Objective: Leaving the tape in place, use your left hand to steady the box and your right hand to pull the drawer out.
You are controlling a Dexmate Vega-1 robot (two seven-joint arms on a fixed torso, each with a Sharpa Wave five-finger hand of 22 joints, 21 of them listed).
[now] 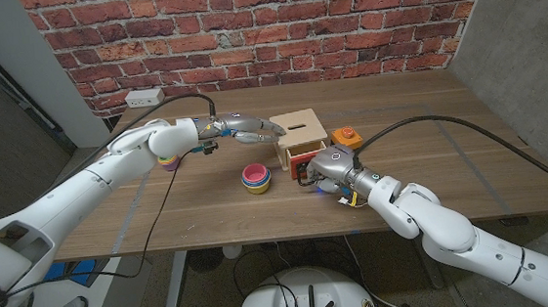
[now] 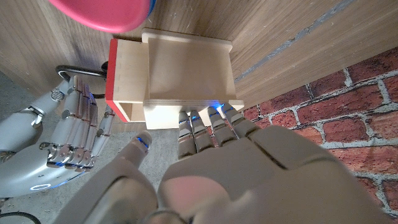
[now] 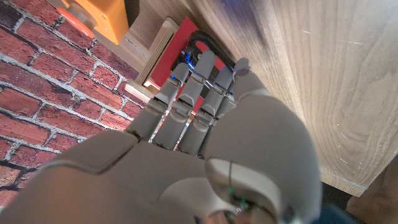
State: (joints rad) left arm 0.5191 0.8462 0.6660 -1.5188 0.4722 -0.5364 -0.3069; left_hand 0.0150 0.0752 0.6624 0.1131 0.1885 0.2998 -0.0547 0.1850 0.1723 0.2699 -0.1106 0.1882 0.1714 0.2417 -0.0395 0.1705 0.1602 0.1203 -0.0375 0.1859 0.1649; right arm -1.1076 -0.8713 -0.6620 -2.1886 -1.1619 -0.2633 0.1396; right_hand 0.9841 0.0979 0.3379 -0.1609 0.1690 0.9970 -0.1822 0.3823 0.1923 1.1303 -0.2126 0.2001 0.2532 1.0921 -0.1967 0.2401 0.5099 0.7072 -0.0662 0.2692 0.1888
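Head view: wooden box mid-tabletop; left robot hand rests outstretched fingers on its top to brace it. Left wrist view: red-fronted drawer protrudes partway. Right wrist view: right robot hand hooks curled fingers around the drawer's black handle for pulling.

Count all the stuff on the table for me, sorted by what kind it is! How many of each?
Wooden box with red drawer: 1
Orange block with red button: 1
Stacks of colourful cups: 2, one in front of the box, one under the left arm
Robot hands: 2, left hand on the box, right hand at the drawer
White box: 1, at the back left corner
Total: 7
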